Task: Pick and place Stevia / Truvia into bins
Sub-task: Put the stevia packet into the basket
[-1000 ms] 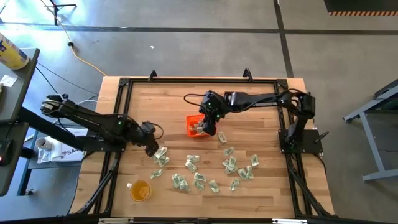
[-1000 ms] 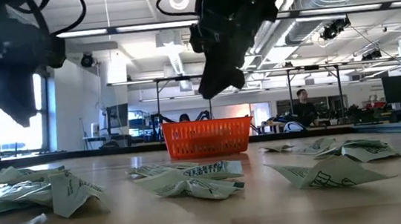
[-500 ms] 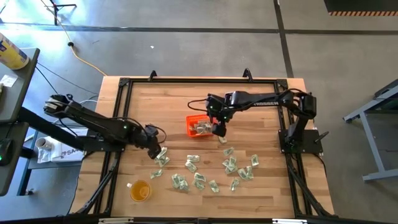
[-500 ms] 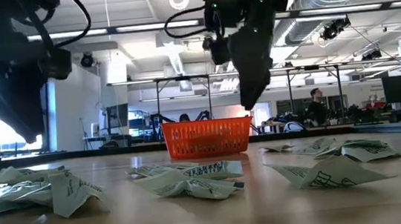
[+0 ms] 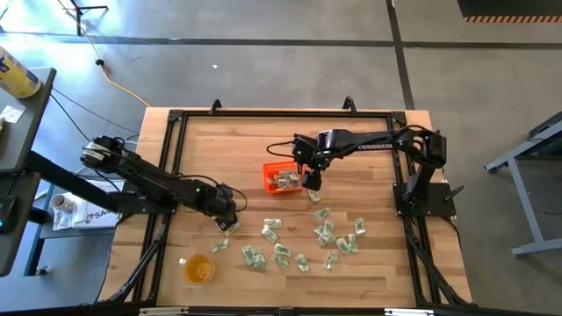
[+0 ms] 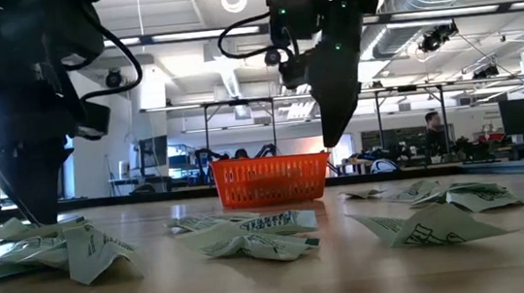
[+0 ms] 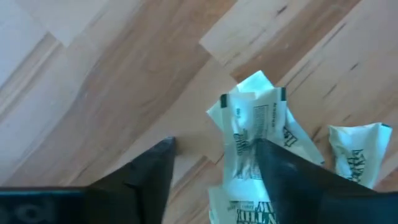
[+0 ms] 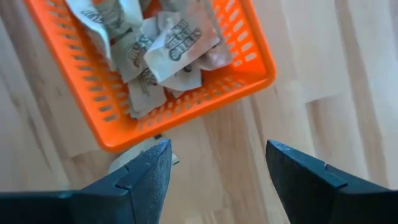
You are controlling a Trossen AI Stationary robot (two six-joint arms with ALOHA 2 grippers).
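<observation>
Sweetener sachets [image 5: 283, 253] are seen scattered across the lower middle of the wooden table [image 5: 369, 140], with several already lying in the orange bin [image 5: 279, 179] at the frame's centre. The right gripper [image 5: 311, 182], which hung over the bin a second ago, is now shifted to the bin's right edge, its fingers spread wide and nothing held between them; a delivery appears to have been completed. At lower left of centre, the left gripper [image 5: 230, 219] has been brought down from beside the pile onto the leftmost sachets; in the wrist view its fingers [image 7: 292, 180] are parted, one on each side of a crumpled sachet [image 7: 252, 134], not yet clamped on it. A further pick is judged to be under way. A yellow cup [image 5: 198, 268] stands untouched at lower left.
</observation>
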